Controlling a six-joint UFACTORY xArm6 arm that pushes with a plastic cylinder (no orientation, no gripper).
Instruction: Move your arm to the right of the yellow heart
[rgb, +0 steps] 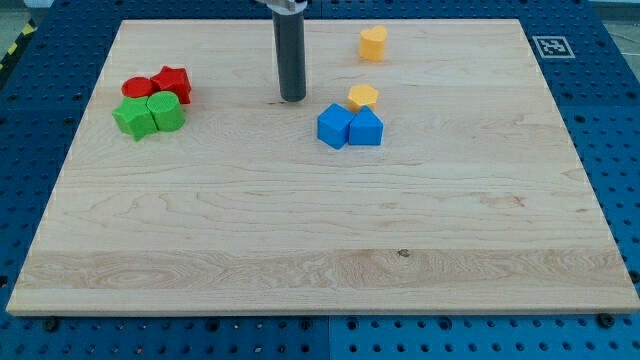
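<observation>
Yellow heart (373, 43), pale wooden board (300, 240)

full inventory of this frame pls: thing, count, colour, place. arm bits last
Wooden board: 1, light wood, fills most of the view.
Blue perforated base: 1, blue, around the board.
Fiducial tag: 1, black and white, board's top right corner.
Red blocks: 2, red, the view's left, touching; shapes unclear.
Green blocks: 2, green, just below the red pair, touching.
Blue blocks: 2, blue, near the centre, side by side.
Yellow block by the blue pair: 1, yellow, at their top edge; shape unclear.
Yellow block near the top: 1, yellow, standing alone; shape unclear.
Dark rod: 1, dark grey, upright; my tip rests on the board left of both yellow blocks, touching nothing.
</observation>
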